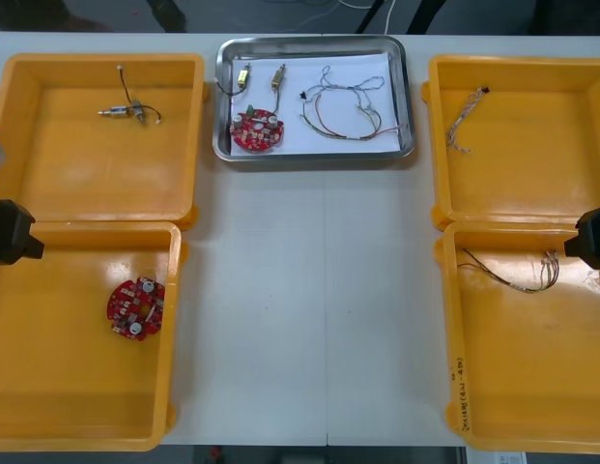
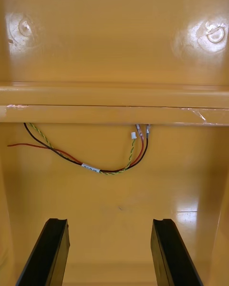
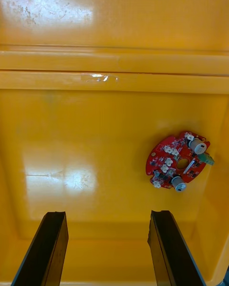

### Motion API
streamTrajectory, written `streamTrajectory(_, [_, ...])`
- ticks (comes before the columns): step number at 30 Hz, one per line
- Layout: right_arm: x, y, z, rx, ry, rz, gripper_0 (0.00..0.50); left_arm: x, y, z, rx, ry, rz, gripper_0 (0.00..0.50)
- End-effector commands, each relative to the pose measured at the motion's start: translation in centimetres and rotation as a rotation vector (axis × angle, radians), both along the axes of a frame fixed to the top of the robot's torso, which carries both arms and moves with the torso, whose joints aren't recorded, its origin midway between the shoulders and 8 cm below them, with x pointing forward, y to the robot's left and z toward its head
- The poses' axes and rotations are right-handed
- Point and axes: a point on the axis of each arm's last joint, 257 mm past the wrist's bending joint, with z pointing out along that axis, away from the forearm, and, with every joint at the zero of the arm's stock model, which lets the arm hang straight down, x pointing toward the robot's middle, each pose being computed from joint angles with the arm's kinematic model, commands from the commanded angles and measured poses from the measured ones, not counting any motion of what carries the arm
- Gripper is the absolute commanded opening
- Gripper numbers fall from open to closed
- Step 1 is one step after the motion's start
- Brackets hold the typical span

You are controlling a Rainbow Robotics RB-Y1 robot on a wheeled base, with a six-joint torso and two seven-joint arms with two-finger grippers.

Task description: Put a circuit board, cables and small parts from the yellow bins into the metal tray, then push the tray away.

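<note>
The metal tray (image 1: 314, 150) stands at the far middle of the table and holds a round red circuit board (image 1: 257, 130), two small metal parts (image 1: 277, 76) and a tangle of cables (image 1: 340, 103). My left gripper (image 3: 107, 248) hangs open over the near left yellow bin (image 1: 48, 406), where another red circuit board (image 3: 178, 160) lies ahead of its fingers. My right gripper (image 2: 112, 252) is open above the near right bin (image 1: 531, 425), with a red and yellow cable (image 2: 90, 159) beyond its fingertips. Both arms (image 1: 10, 232) sit at the table's sides.
The far left bin (image 1: 48, 164) holds small metal parts with wires (image 1: 128, 108). The far right bin (image 1: 531, 184) holds a twisted blue and white cable (image 1: 464, 118). Bare table (image 1: 314, 309) stretches between the bins in front of the tray.
</note>
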Motion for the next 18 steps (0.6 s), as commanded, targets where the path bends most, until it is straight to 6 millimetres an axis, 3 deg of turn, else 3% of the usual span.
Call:
streamTrajectory(1, [-0.32,-1.90,0.96,-0.036,-0.009,-0.014,0.500,-0.30,0.90,0.96,0.051,-0.020,-0.045,0.500])
streamTrajectory(18, [-0.32,-1.90,0.96,-0.036,-0.009,-0.014,0.500,-0.30,0.90,0.96,0.051,-0.020,-0.045,0.500])
